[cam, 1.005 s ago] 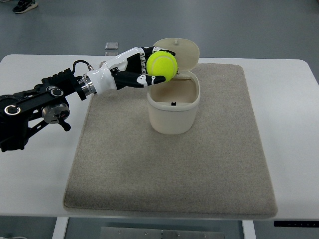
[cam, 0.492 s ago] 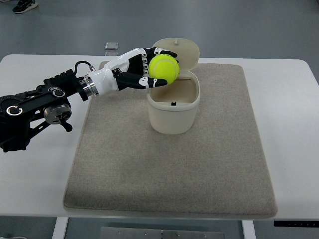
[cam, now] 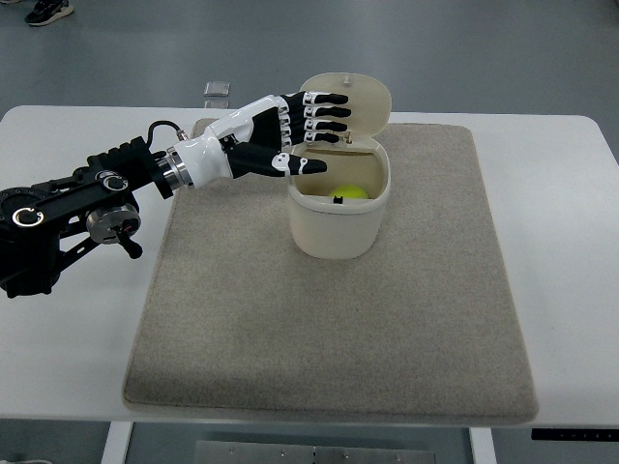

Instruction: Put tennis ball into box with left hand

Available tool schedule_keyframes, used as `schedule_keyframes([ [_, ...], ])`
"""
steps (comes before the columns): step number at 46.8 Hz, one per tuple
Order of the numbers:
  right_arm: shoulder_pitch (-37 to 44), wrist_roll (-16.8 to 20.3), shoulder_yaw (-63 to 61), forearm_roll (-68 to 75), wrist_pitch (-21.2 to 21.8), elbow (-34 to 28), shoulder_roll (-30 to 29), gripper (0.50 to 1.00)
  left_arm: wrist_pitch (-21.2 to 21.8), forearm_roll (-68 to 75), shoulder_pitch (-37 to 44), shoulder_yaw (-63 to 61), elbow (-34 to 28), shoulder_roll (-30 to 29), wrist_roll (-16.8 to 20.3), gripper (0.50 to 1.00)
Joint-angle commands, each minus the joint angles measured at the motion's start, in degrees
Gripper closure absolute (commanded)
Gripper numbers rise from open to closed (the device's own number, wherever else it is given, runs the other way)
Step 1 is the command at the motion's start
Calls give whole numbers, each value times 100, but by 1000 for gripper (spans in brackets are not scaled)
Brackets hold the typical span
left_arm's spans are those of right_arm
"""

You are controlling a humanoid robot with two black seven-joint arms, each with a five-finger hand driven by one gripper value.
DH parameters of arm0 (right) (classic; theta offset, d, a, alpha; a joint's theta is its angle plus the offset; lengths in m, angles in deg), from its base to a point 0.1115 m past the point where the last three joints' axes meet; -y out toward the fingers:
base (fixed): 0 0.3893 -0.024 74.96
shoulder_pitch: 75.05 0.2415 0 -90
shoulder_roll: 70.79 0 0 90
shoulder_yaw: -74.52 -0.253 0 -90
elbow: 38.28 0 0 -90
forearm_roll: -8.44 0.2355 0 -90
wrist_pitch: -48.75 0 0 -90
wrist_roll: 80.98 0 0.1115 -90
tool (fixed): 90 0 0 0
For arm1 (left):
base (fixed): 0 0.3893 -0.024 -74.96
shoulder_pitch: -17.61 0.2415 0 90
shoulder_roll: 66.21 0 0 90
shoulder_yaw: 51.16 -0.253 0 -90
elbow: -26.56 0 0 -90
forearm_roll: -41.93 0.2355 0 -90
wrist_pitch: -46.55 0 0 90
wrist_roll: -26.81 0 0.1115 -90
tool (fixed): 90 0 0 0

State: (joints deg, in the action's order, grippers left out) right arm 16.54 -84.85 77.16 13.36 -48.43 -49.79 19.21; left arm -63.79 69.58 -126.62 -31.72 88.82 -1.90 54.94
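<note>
Tennis ball [cam: 350,191] lies inside the open box [cam: 338,227].

White table [cam: 561,174] — grey floor [cam: 484,48] beyond

1. Left hand [cam: 290,130]: white shell over the back of the hand, black segmented fingers [cam: 324,111] with pale bands at the joints.
2. Thumb: black, with a small white mark near its middle.
3. Wrist: ribbed silver metal ring between the white forearm cover and the black arm.
4. Left arm [cam: 68,208]: black machined links, round silver joint cap, white ring markings on the housings.
5. Black cable [cam: 160,126] loops above the wrist.
</note>
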Motion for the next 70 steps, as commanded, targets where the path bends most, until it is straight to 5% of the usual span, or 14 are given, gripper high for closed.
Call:
schedule_keyframes([
  [1, 0, 0, 0, 0, 6, 0, 0, 599, 12, -41, 26, 51, 23, -24, 8, 679],
  [36, 0, 0, 0, 0, -2, 0, 0, 599, 73, -120, 976, 1791, 340, -402, 35, 679],
  [47, 0, 0, 0, 0, -2, 0, 0, 599, 126, -673, 976, 2055, -679, -200, 35, 679],
  [61, 0, 0, 0, 0, 6, 0, 0, 599, 399, -1289, 572, 2195, -2718, 705, 8, 666],
  [70, 0, 0, 0, 0, 6, 0, 0, 599, 328, -1438, 334, 2274, -3422, 1162, 8, 619],
])
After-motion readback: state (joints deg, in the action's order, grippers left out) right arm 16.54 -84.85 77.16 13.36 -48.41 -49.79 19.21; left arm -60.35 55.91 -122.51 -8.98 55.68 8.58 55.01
